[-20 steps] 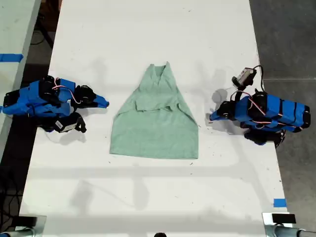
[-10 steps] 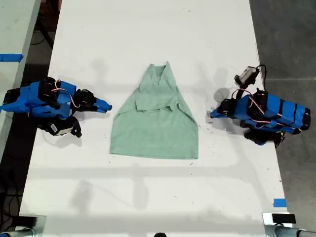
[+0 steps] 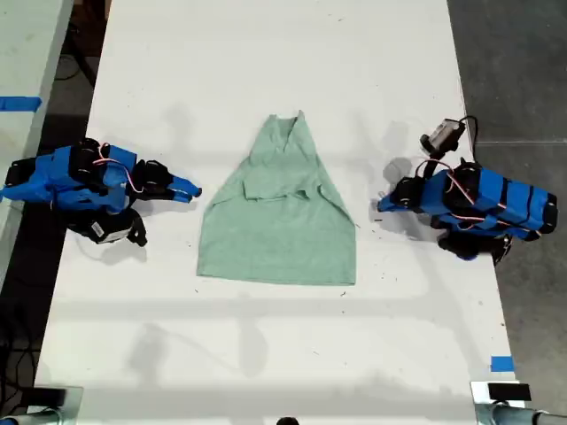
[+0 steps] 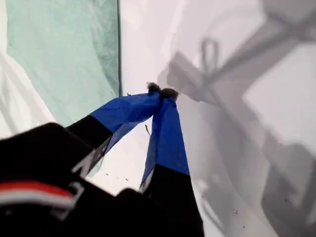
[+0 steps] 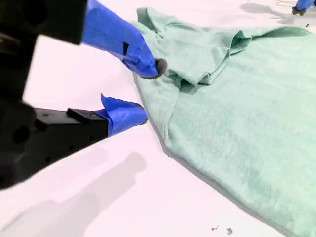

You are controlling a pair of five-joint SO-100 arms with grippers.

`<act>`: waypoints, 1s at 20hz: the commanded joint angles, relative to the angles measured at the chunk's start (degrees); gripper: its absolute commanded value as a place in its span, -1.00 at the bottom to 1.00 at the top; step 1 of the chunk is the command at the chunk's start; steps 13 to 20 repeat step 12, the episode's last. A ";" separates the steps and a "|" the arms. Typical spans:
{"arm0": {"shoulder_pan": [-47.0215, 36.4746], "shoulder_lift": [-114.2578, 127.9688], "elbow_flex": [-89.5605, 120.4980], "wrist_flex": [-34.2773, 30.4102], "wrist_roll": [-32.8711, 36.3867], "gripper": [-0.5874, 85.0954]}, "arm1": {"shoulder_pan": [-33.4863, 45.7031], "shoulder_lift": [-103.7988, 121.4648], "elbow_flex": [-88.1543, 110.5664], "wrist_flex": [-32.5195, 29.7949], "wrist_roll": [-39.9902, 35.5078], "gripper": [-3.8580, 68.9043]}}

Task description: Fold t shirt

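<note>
Though both sleeves are already turned in, the t shirt (image 3: 279, 226) is only partly folded.
It lies flat at the middle of the white table (image 3: 266, 53), tapering to the collar, with the body apparently not yet doubled over. The second gripper (image 5: 149, 91) hovers with jaws parted just beside the shirt's edge at the exterior view's left. The first gripper (image 4: 162, 90) is pinched closed on nothing, near the opposite edge.
</note>
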 commanded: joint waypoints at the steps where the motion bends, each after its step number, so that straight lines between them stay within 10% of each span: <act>1: -0.09 0.35 0.44 -2.37 -1.05 -0.72 | 0.53 0.62 1.76 0.00 -0.79 -0.90; 20: -0.09 0.35 0.44 -2.37 -1.05 -0.72 | 0.53 0.62 1.85 -0.18 -1.23 -0.90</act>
